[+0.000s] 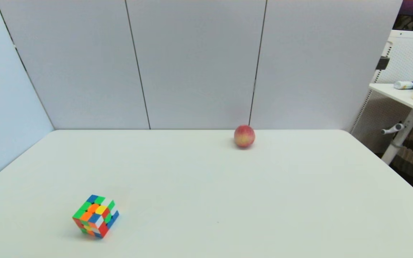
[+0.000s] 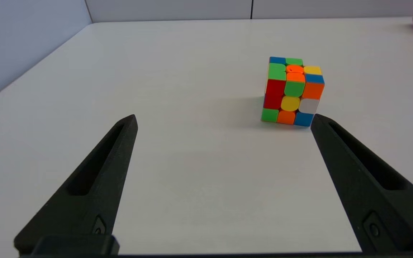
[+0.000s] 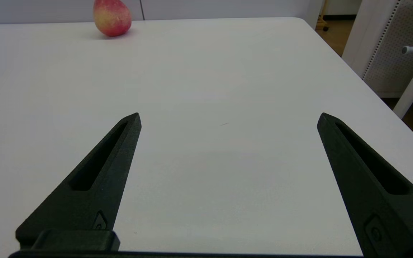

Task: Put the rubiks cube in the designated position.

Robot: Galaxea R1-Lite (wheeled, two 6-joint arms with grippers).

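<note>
The rubiks cube (image 1: 95, 216) rests on the white table near the front left, a corner turned toward me. In the left wrist view the cube (image 2: 292, 91) stands a short way beyond my left gripper (image 2: 224, 120), close to one fingertip and apart from it. That gripper is open with bare tabletop between its fingers. My right gripper (image 3: 228, 118) is open too, over bare table on the right side, holding nothing. Neither arm shows in the head view. The designated position has no mark that I can see.
A red-yellow peach (image 1: 244, 136) sits at the back of the table near the grey wall panels; the right wrist view shows the peach (image 3: 112, 17) far off. The table's right edge (image 1: 389, 168) borders a white shelf and stand.
</note>
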